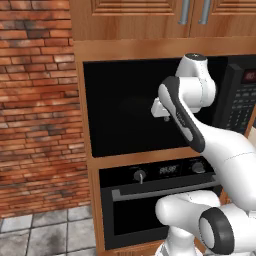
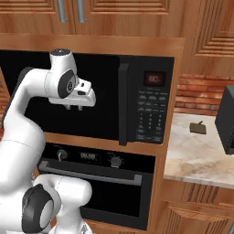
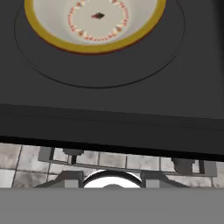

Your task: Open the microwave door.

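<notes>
A: Right base view: the microwave (image 2: 91, 98), a big black box, was built into a wooden cabinet wall under closed upper cupboards. Its door (image 2: 105, 91) looked shut, flush with the frame. A vertical black bar handle (image 2: 122, 104) ran down the door's right edge, beside a keypad column (image 2: 151, 114) with a small red display (image 2: 154, 78).

B: And the arm?

A: The white arm rose from the lower left. Its gripper (image 2: 74, 108) pointed downward in front of the door's dark window, well left of the handle and touching nothing. Two short fingertips (image 2: 67, 107) showed, but I couldn't tell how far apart they stood. It held nothing.

B: What would doing this step well take?

A: In my judgement, the hand needed to travel right to the handle, turn so the fingers straddled the bar, close firmly, then pull outward along an arc around the hinge on the left. A straight tug might slip off.

B: What surrounded it?

A: Below sat an oven (image 2: 98, 187) with knobs and a horizontal silver handle. To the right, a pale stone counter (image 2: 201, 155) carried a small dark object (image 2: 198, 127) and part of a black appliance (image 2: 226, 119). In the left base view, a brick wall (image 1: 35, 100) stood left of the cabinet, above grey floor tiles (image 1: 45, 232). The hand view showed a white, yellow-rimmed bowl (image 3: 94, 26) on a dark surface.
</notes>
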### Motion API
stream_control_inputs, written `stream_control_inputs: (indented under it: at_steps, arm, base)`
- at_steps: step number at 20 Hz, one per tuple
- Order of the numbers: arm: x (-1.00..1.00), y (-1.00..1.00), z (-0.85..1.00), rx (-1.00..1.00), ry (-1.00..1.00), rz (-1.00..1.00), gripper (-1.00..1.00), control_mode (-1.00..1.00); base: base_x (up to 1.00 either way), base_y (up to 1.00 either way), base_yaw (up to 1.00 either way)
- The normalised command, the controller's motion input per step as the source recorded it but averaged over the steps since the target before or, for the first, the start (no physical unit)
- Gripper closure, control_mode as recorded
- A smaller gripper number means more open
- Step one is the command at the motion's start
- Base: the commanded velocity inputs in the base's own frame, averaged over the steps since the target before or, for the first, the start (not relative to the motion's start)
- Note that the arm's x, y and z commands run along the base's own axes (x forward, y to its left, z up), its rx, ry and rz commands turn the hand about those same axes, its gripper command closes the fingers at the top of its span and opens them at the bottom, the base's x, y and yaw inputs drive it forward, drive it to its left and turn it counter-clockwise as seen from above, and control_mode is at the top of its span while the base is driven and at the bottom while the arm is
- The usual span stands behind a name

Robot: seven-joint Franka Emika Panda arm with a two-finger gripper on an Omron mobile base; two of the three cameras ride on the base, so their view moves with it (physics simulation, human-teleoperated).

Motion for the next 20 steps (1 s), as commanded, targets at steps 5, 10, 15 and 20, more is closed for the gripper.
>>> stream_control_inputs:
  at_steps: [5,10,15,20]
  arm:
    - [-0.16,0.00,0.00,0.00,-0.08,0.00,-1.00,-1.00]
    - [-0.10,0.00,0.00,0.00,-0.08,0.00,-1.00,-1.00]
    - [-0.37,-0.01,-0.07,0.00,0.00,0.00,-1.00,1.00]
    - [0.00,0.00,0.00,0.00,0.00,0.00,-1.00,1.00]
  base:
    - [0.00,0.00,0.00]
    - [0.00,0.00,0.00]
    - [-0.17,-0.03,0.00]
    - [-0.69,-0.30,0.00]
